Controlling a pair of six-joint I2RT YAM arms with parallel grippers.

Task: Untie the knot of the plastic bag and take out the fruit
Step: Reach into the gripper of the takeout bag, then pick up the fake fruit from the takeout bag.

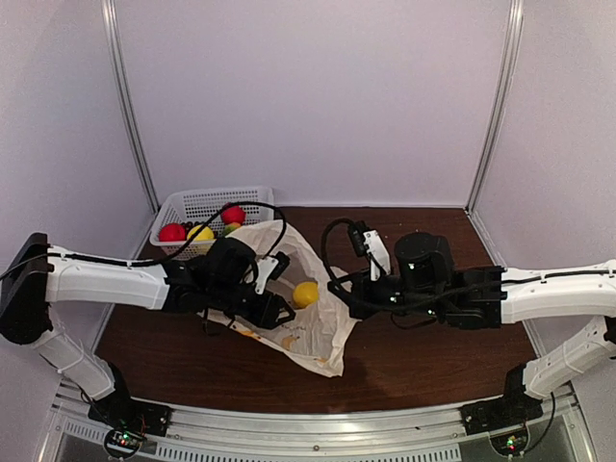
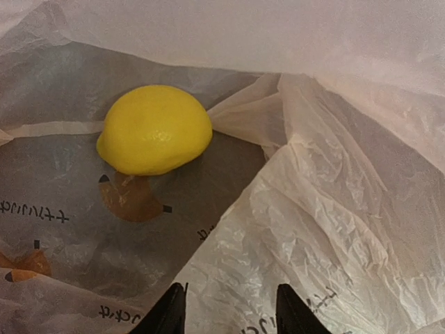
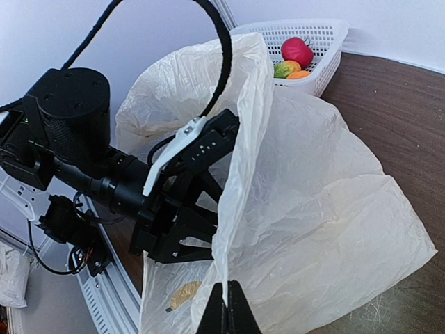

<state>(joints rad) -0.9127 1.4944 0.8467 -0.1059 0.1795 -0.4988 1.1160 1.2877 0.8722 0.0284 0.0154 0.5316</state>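
Sitting inside plastic bag [image 2: 327, 209]: yellow fruit [image 2: 154, 129].

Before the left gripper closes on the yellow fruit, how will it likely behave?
The yellow fruit is rounded, so it probably rolls if nudged. Its smooth skin on the slick plastic bag film may let it slip from the left gripper.

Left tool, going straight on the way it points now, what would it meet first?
Probably the crinkled fold of the plastic bag just ahead of the left tool. The yellow fruit lies further in, off to the left; depth is unclear.
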